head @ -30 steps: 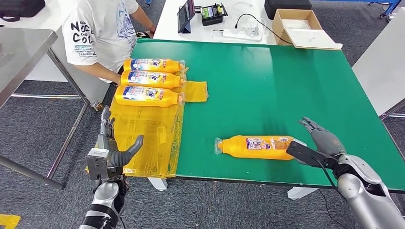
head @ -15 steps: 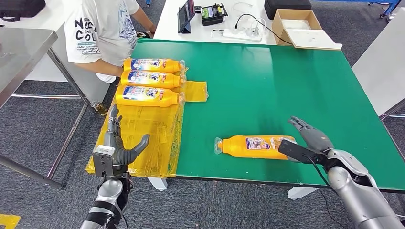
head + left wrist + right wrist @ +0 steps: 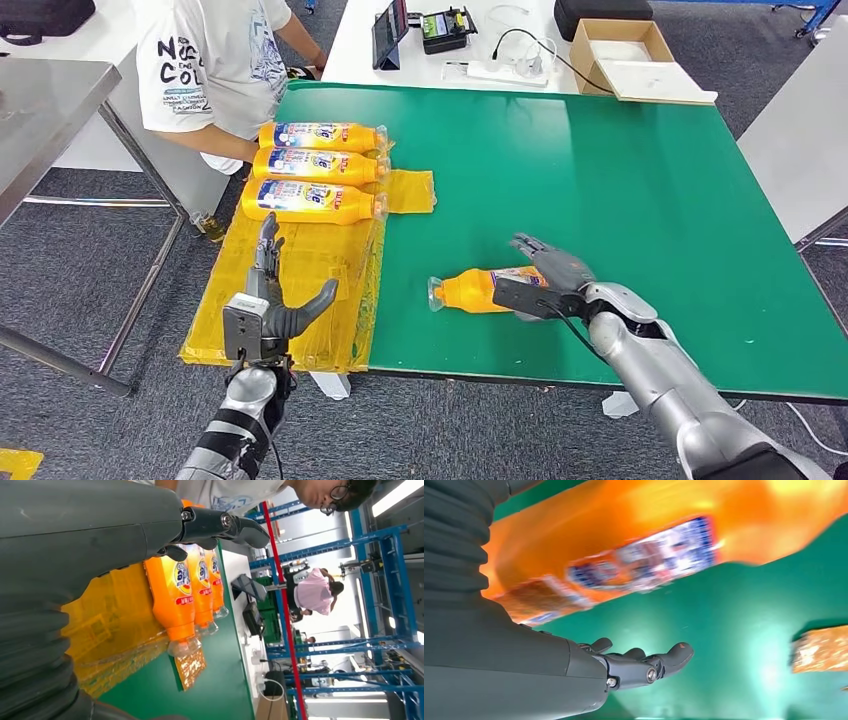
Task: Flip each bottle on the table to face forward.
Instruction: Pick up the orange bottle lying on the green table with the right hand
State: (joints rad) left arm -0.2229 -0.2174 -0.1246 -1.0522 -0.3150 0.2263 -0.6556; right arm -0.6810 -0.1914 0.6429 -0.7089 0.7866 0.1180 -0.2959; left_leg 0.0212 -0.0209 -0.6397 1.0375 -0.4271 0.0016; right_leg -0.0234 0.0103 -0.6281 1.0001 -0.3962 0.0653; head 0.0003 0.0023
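On the green table (image 3: 600, 180), just below the middle of the head view, a single orange bottle (image 3: 470, 290) lies on its side with its clear cap end pointing toward the left of the frame and its label partly covered. The robot's right hand (image 3: 545, 280) sits against the bottle's base end, fingers stretched out past its far side and the thumb low at the near side; from here I cannot tell whether it really grips the bottle or only rests on it. In the right wrist view the bottle (image 3: 664, 555) runs blurred across the upper half of the picture, and the dark fingers (image 3: 644, 665) stretch out straight below it over the green surface, not wrapped around anything. Toward the upper left of the head view three more orange bottles (image 3: 315, 165) lie side by side on a yellow plastic sheet (image 3: 300, 280), blue-and-white labels facing up, caps toward the middle of the table. The left hand (image 3: 270, 315) hovers in the lower left above that sheet, fingers upright and apart, thumb out to the side, holding nothing. A person in a white printed T-shirt (image 3: 215, 60) stands at the table's far left corner, an arm just beside the three bottles.
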